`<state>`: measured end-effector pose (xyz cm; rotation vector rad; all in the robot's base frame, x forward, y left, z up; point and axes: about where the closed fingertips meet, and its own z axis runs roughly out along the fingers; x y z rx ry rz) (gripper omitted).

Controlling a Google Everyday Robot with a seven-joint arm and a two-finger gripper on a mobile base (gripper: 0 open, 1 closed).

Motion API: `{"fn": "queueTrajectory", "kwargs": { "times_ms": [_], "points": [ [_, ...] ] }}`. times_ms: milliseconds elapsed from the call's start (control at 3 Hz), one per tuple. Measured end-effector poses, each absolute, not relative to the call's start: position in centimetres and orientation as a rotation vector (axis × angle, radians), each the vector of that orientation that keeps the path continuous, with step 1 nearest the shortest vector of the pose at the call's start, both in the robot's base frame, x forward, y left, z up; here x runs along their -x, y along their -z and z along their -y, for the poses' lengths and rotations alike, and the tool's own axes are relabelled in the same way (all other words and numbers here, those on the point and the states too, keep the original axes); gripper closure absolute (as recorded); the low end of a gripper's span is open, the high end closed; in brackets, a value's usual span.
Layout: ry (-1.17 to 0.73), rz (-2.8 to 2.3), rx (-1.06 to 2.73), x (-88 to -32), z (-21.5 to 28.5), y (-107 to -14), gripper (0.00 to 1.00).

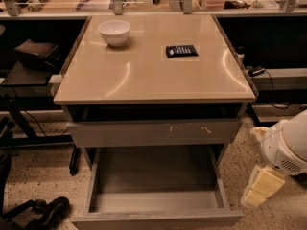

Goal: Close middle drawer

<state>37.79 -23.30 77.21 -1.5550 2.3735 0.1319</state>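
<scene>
The middle drawer (153,178) is pulled far out at the bottom of the cabinet. Its bare grey box shows inside, and its plain flat front (158,219) lies along the bottom edge of the view. Above it sits a taller grey drawer front with pale scratch marks (153,133), pushed in. My gripper (260,188), with yellowish pads on a white arm (288,147), hangs low at the right. It is beside the open drawer's right side, apart from it and near its front corner.
The beige tabletop (153,75) carries a white bowl (114,31) and a flat black device (181,51). A dark bag (36,54) sits on a side shelf at left. Black gear (45,210) lies on the floor at left. Cables (256,71) run at right.
</scene>
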Motion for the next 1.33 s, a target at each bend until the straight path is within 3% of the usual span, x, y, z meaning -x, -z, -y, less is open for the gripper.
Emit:
{"fn": "queueTrajectory", "kwargs": {
  "times_ms": [667, 1333],
  "points": [
    [-0.158, -2.304, 1.545, -32.2, 22.2, -70.9, 0.00],
    [-0.414, -2.218, 1.456, -22.6, 17.7, -52.1, 0.00]
  ]
}}
